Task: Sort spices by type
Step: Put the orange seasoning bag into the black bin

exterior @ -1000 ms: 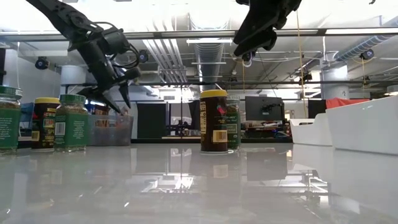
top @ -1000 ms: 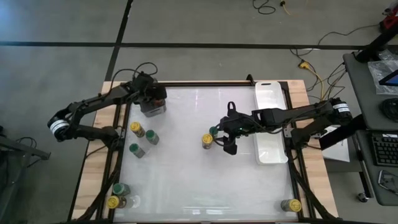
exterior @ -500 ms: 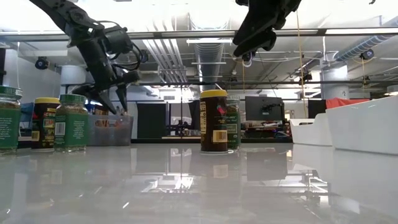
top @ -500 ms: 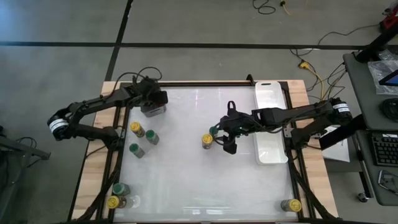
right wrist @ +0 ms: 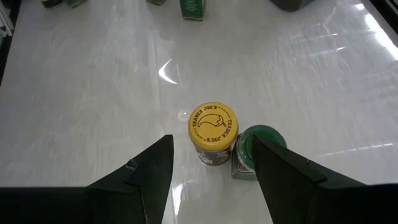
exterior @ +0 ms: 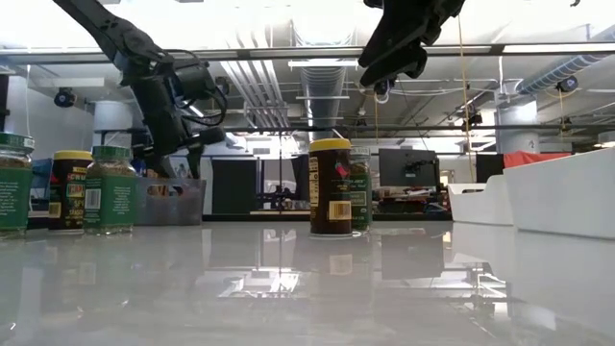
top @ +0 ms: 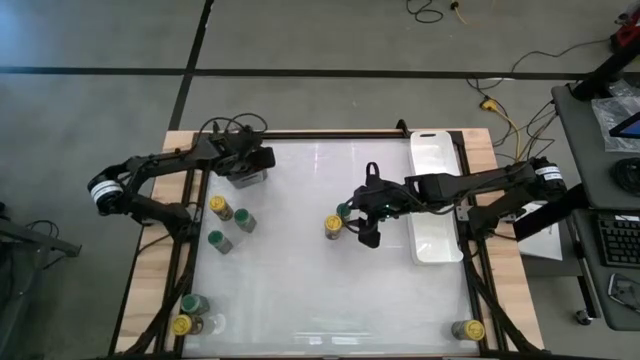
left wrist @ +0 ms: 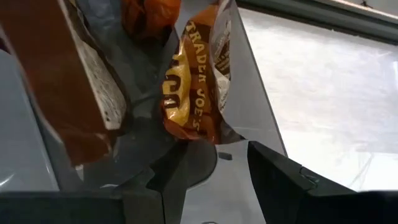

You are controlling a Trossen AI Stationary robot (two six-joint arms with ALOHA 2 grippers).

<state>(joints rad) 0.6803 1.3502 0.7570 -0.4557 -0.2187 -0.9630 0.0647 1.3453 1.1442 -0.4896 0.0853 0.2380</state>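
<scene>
Near the middle of the high view, a yellow-lidded jar (top: 333,226) and a green-lidded jar (top: 345,211) are standing touching one another, and the right gripper (top: 368,222) is being held above and just beside them. In the right wrist view the same yellow lid (right wrist: 212,124) and green lid (right wrist: 260,142) are being framed between fingers that are parted and grasping nothing, but the right gripper is being kept still, and the left gripper's reach down into the grey bin is judged to be the step in hand. At the left of the high view three more jars (top: 219,208) are being left loose, two lidded ones (top: 186,314) with a clear one beside them are standing at the lower left corner, and one jar (top: 468,329) is sitting at the lower right. The white tray (top: 437,240) is lying at the right of the table.

At the upper left, the left gripper (top: 262,159) is being lowered into the grey bin (top: 246,176); its fingers (left wrist: 273,174) are being kept apart around nothing, with snack packets (left wrist: 196,74) seen just beyond them.

For the next move, a closing of the left gripper on one packet in the grey bin is called for, while the right gripper is kept still.
</scene>
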